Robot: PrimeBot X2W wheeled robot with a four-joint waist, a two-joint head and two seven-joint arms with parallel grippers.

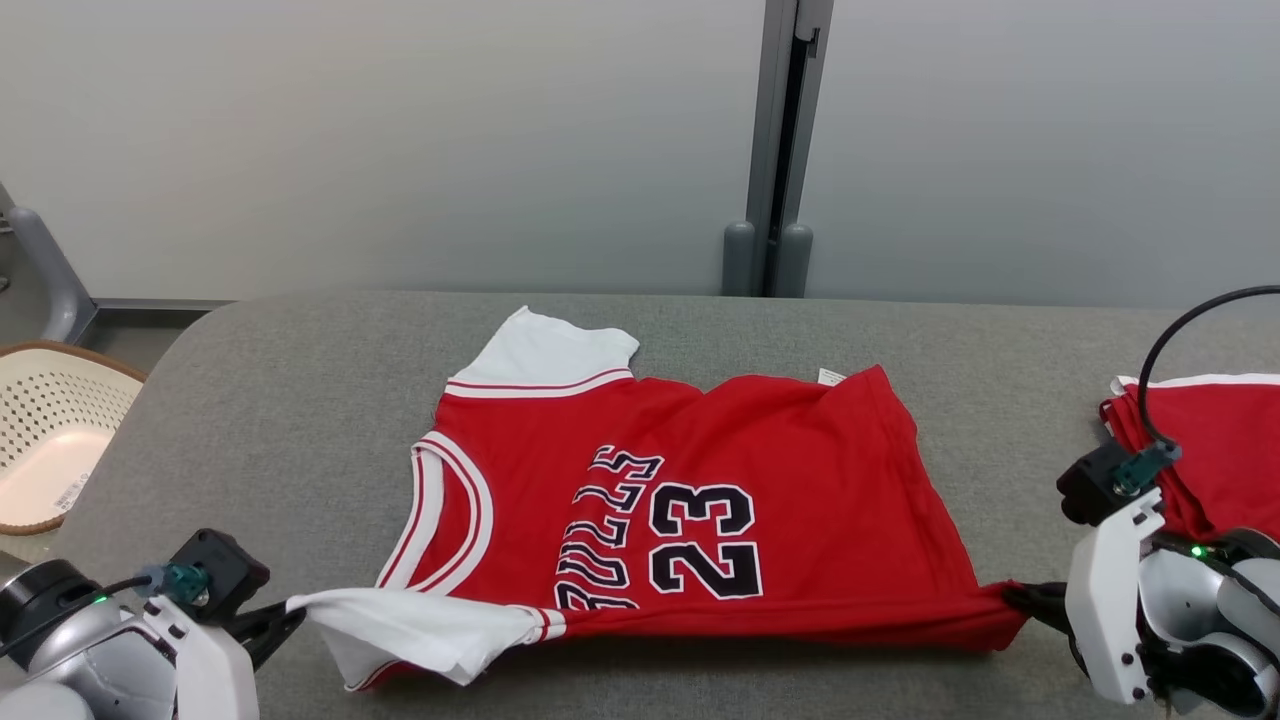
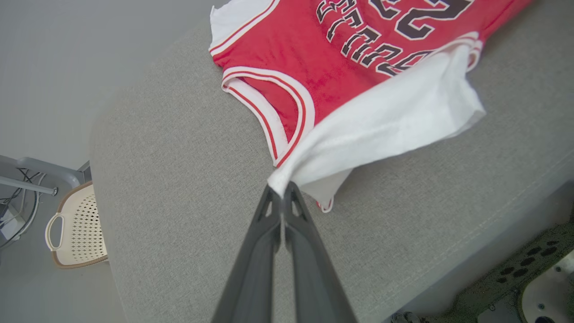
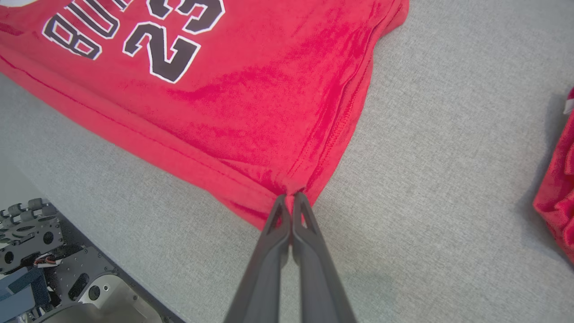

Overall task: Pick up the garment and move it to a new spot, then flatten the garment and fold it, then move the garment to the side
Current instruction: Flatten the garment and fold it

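The garment is a red jersey with white sleeves and the number 23, spread across the grey table. My left gripper is shut on its near white sleeve at the lower left. In the left wrist view my left gripper pinches the sleeve's tip. My right gripper is shut on the jersey's near red hem corner at the lower right. In the right wrist view my right gripper bunches that corner. The near edge is pulled taut between both grippers.
Another red garment lies at the table's right edge, seen too in the right wrist view. A cream perforated basket stands on the floor off the table's left end. A grey wall with a vertical post is behind.
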